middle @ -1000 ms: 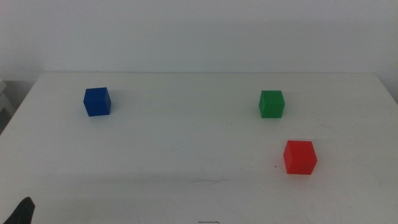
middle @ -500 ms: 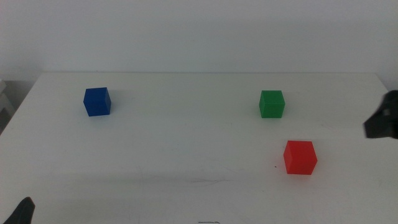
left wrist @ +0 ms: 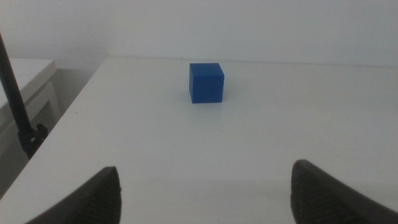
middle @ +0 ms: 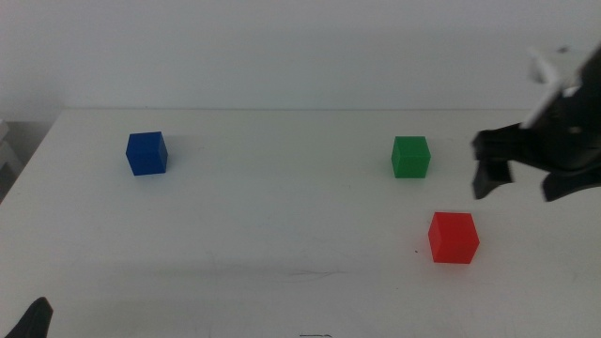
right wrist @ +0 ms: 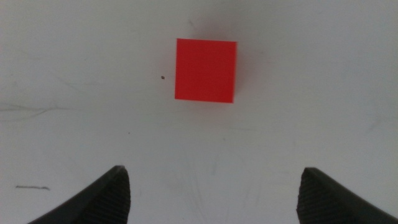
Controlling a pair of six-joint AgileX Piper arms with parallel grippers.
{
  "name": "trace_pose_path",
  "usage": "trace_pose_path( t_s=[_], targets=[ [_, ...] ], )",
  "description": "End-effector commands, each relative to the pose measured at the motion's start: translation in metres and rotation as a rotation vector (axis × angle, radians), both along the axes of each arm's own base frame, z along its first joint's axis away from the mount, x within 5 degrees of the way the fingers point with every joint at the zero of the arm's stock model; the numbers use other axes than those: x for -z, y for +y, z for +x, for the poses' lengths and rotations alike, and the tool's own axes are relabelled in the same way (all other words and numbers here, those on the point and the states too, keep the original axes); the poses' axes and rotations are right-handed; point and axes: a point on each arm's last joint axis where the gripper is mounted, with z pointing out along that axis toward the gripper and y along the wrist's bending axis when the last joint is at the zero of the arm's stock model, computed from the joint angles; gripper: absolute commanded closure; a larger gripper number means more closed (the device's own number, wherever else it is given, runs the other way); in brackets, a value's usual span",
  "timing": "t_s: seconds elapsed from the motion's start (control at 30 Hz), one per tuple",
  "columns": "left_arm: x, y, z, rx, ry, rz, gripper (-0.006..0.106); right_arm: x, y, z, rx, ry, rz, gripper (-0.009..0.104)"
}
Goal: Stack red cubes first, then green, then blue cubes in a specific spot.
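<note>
Nothing looks stacked yet: the red cube [middle: 454,237] sits alone at four o'clock, green cube [middle: 410,156] at two, blue cube [middle: 146,153] at ten, while the right gripper [middle: 515,180], jaws spread, hangs above the red one and the left gripper [left wrist: 205,193] waits, spread too.

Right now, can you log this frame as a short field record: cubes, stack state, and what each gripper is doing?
red cube: alone on the white table, near right, nothing on it
green cube: behind the red cube, apart from it
blue cube: far left, by itself
stack: not started; all three cubes separate
right gripper: in from the right, above the table beside the red and green cubes, jaws open, empty; its wrist view looks straight down on the red cube
left gripper: at the near left edge, jaws open, empty, facing the blue cube
</note>
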Motion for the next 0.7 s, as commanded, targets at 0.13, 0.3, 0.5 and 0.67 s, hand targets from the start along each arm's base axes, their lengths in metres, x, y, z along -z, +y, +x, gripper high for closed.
trace_pose_path(
  t_s=[0.13,0.3,0.5,0.67],
  targets=[
    [-0.009,0.000,-0.001,-0.001,-0.101,-0.016,0.007,0.014,0.010,0.024,0.008,0.007,-0.015,0.020],
    [-0.009,0.000,-0.001,-0.001,-0.101,-0.016,0.007,0.036,0.016,0.041,0.006,0.016,-0.016,0.020],
    [-0.009,0.000,-0.001,-0.001,-0.101,-0.016,0.007,0.060,0.020,0.055,0.004,0.036,-0.027,0.020],
    [-0.009,0.000,-0.001,-0.001,-0.101,-0.016,0.007,0.075,0.024,0.065,0.004,0.030,-0.021,0.020]
  ],
)
